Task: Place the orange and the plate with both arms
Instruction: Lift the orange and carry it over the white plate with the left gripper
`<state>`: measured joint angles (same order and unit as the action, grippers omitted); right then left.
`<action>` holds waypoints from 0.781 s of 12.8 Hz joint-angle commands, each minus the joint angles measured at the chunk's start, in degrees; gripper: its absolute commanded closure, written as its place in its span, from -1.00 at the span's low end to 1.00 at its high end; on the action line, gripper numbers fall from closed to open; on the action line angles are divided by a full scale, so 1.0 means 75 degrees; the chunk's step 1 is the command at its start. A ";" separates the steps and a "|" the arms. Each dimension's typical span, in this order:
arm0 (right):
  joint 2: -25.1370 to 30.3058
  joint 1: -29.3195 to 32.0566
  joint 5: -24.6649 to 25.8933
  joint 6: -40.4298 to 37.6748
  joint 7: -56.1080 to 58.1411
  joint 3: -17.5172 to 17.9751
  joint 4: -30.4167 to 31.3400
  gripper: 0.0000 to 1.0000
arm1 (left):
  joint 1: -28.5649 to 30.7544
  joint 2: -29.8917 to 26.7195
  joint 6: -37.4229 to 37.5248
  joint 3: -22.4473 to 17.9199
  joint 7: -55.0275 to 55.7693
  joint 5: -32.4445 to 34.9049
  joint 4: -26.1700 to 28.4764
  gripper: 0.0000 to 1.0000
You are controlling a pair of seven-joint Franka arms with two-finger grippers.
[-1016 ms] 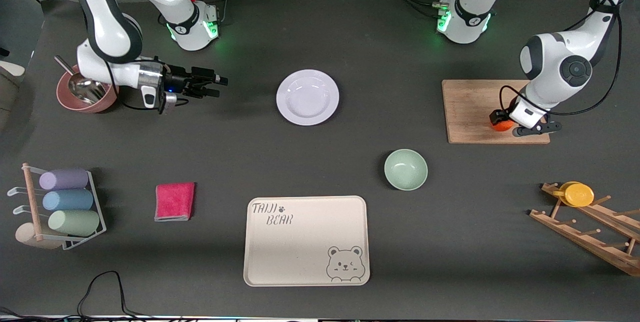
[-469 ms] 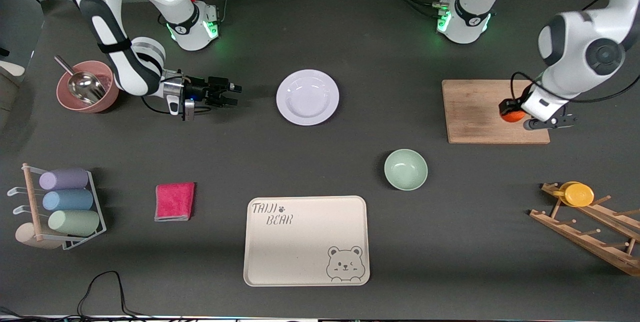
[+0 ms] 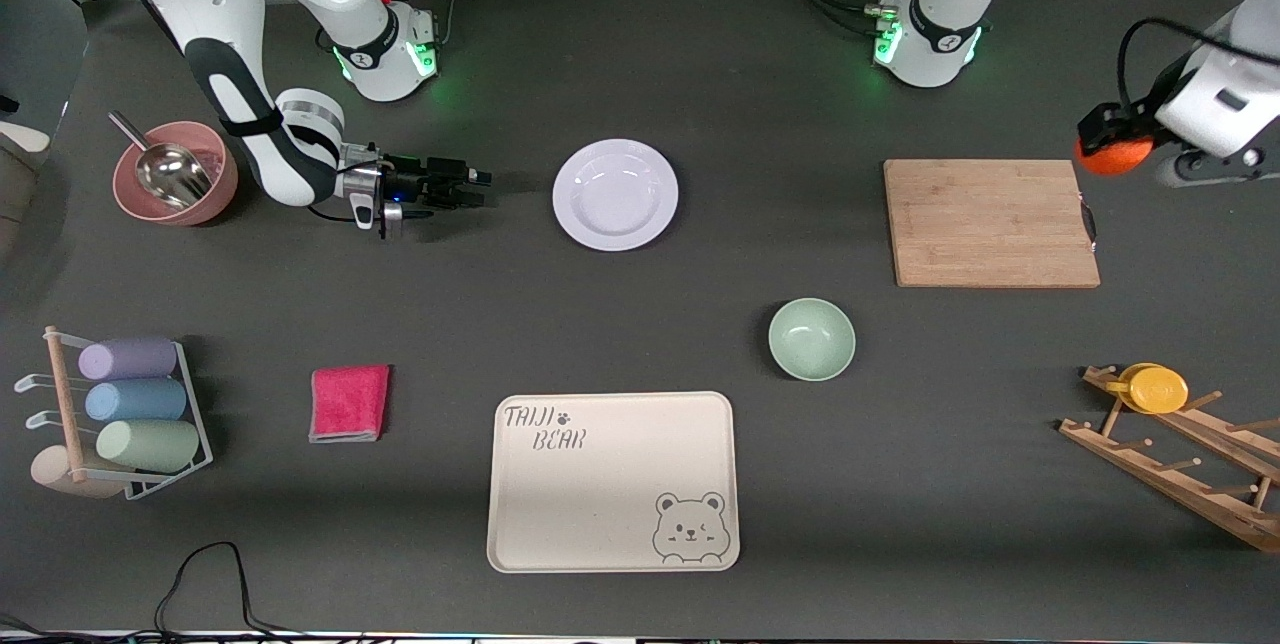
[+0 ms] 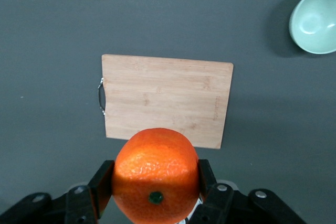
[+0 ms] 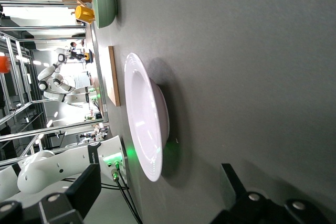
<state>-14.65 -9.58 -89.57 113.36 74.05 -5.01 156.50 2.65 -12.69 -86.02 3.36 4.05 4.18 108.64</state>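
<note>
The orange (image 3: pixel 1113 156) is held in my left gripper (image 3: pixel 1120 149), which is shut on it and raised in the air off the handle end of the wooden cutting board (image 3: pixel 990 222). In the left wrist view the orange (image 4: pixel 156 174) fills the space between both fingers, with the board (image 4: pixel 167 99) below it. The white plate (image 3: pixel 615 194) lies on the table between the two arm bases' line and the green bowl. My right gripper (image 3: pixel 475 179) is open, low over the table beside the plate, on the pink bowl's side. The right wrist view shows the plate (image 5: pixel 146 115) edge-on just ahead.
A pale green bowl (image 3: pixel 811 338) and a cream bear tray (image 3: pixel 612 481) sit nearer the front camera. A pink bowl with a metal scoop (image 3: pixel 175 172) is by the right arm. A red cloth (image 3: pixel 349 402), a cup rack (image 3: pixel 125 414) and a wooden rack with a yellow cup (image 3: pixel 1160 390) stand near the table's ends.
My left gripper has lifted the orange off the cutting board and carried it up toward the left arm's end. My right gripper has moved closer to the plate.
</note>
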 commanded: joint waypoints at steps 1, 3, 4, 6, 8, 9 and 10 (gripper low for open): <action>-0.0342 0.0023 -0.0221 -0.0162 0.0275 -0.0047 -0.0042 -1.00 | -0.0084 0.0355 0.0767 0.0009 0.0022 -0.0030 -0.0995 1.00; -0.0343 0.0023 -0.0221 -0.0162 0.0275 -0.0047 -0.0054 -1.00 | -0.0142 0.0367 0.0840 0.0009 0.0069 -0.0123 -0.1056 1.00; -0.0367 0.0023 -0.0210 -0.0162 0.0275 -0.0047 -0.0066 -1.00 | -0.0247 0.0391 0.0817 0.0009 0.0197 -0.0321 -0.1056 1.00; -0.0379 0.0023 -0.0221 -0.0162 0.0276 -0.0047 -0.0077 -0.83 | -0.0458 0.0624 0.0665 0.0602 0.1503 -0.0475 -0.1056 1.00; -0.0379 0.0035 -0.0221 -0.0162 0.0287 -0.0058 -0.0089 -0.51 | -0.0459 0.0975 0.0140 0.1772 0.3038 -0.0802 -0.1044 1.00; -0.0379 0.0035 -0.0210 -0.0162 0.0299 -0.0047 -0.0089 -0.38 | -0.0459 0.1267 -0.0258 0.2463 0.3974 -0.0885 -0.1056 1.00; -0.0379 0.0035 -0.0209 -0.0162 0.0403 -0.0058 -0.0089 -0.32 | -0.0459 0.1560 -0.0726 0.3096 0.4888 -0.0978 -0.1044 1.00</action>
<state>-16.72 -9.45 -89.67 113.26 74.22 -5.08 156.12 -0.38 -5.43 -88.16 19.69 29.52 -2.20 102.85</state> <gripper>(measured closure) 0.295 0.304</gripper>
